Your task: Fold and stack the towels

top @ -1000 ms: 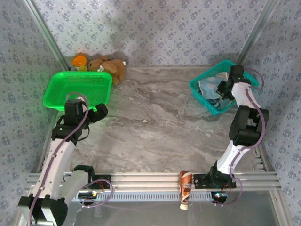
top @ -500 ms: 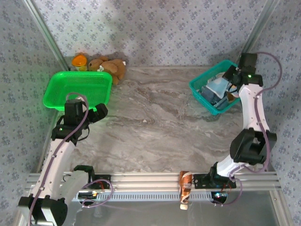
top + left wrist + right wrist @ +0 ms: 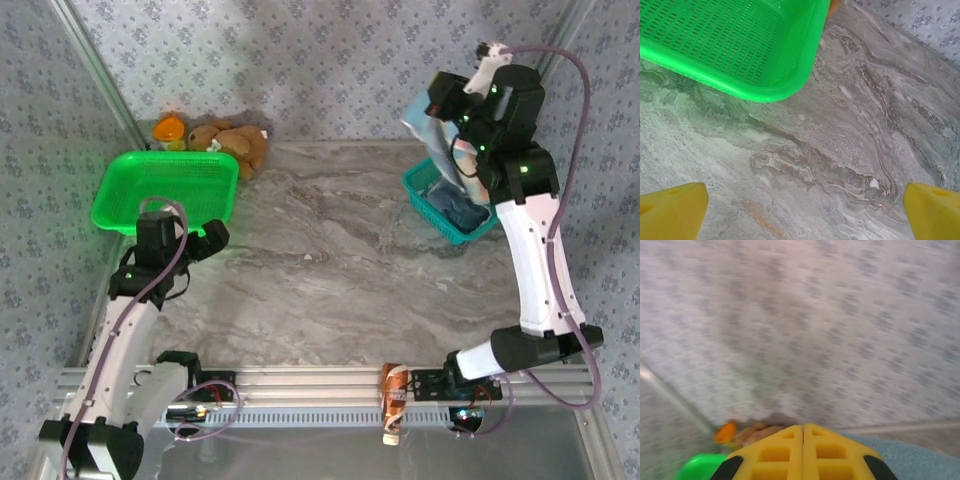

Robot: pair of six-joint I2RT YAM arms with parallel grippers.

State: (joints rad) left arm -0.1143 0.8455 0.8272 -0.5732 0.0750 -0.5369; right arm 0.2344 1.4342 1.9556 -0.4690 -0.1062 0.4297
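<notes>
Your right pincer [image 3: 803, 429], seemingly clamped on the blue-grey towel [image 3: 420, 125], holds it high to clear the teal basket [image 3: 430, 211]; your left pincer [image 3: 802, 207] hovers spread.

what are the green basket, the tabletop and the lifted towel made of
Green slotted basket: glossy moulded plastic, by its even slots and shiny rim. Veined grey tabletop: polished marble or a printed look-alike. Pale blue towel hanging from the right hand: thin soft cloth, draping limply.

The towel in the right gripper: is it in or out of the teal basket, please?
Largely out: the towel hangs from the right gripper above the teal basket; its bottom edge, cannot tell.
</notes>
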